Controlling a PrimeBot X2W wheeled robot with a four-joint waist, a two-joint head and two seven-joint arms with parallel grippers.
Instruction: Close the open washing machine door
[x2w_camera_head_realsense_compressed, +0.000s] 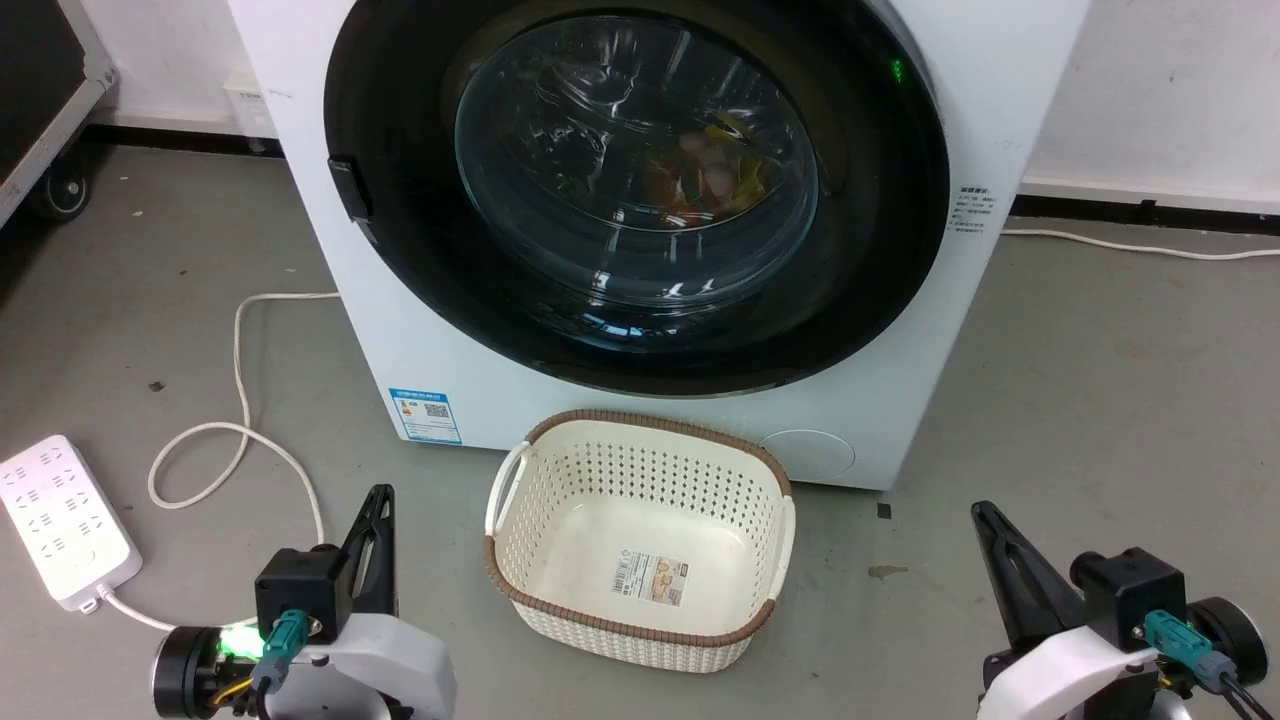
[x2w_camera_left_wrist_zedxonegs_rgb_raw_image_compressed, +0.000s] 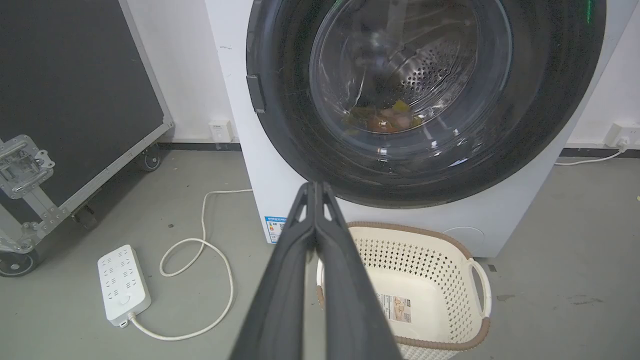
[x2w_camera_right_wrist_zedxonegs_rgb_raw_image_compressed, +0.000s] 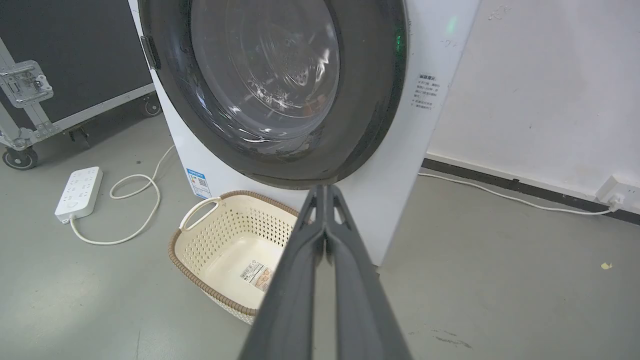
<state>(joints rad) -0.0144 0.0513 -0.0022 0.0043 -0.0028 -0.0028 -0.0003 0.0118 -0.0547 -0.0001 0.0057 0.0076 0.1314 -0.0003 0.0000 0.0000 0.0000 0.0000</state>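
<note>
The white washing machine (x2w_camera_head_realsense_compressed: 420, 340) stands straight ahead. Its round glossy black washing machine door (x2w_camera_head_realsense_compressed: 880, 250) lies flat against the front, its latch tab at the left rim. Coloured laundry shows through the glass window. My left gripper (x2w_camera_head_realsense_compressed: 378, 500) is low at the left, shut and holding nothing, well short of the machine. My right gripper (x2w_camera_head_realsense_compressed: 985, 515) is low at the right, also shut and holding nothing. In the left wrist view the left gripper (x2w_camera_left_wrist_zedxonegs_rgb_raw_image_compressed: 315, 186) points at the door (x2w_camera_left_wrist_zedxonegs_rgb_raw_image_compressed: 550, 100); in the right wrist view the right gripper (x2w_camera_right_wrist_zedxonegs_rgb_raw_image_compressed: 325, 189) points at the door's (x2w_camera_right_wrist_zedxonegs_rgb_raw_image_compressed: 370, 75) lower rim.
A cream perforated basket (x2w_camera_head_realsense_compressed: 640, 425) with a brown rim sits on the floor right before the machine, between my grippers. A white power strip (x2w_camera_head_realsense_compressed: 62, 520) and its looped cable (x2w_camera_head_realsense_compressed: 240, 420) lie at the left. A black wheeled case (x2w_camera_left_wrist_zedxonegs_rgb_raw_image_compressed: 75, 90) stands farther left.
</note>
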